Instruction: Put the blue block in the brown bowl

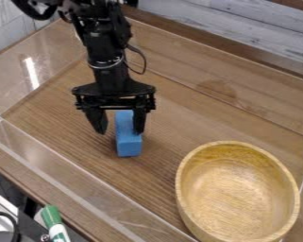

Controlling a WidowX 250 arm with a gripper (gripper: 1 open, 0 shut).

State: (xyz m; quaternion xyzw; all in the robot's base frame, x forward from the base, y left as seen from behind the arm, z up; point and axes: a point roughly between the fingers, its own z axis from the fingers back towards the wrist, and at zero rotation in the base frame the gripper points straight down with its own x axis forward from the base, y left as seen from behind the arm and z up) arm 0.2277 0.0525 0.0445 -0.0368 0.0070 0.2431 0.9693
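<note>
Camera view, from above and to one side: we see our gripper (114,124) pointing straight down over the wooden table (204,99), its two dark fingers (94,124) spread wide apart. We have hold of nothing. The blue block (127,137) lies flat on the table between the fingers, its far part in the gap and its near part showing below the fingertips; whether either finger touches it we cannot tell. The brown bowl (238,193) sits at about four o'clock from the block, apart from it, with nothing inside.
</note>
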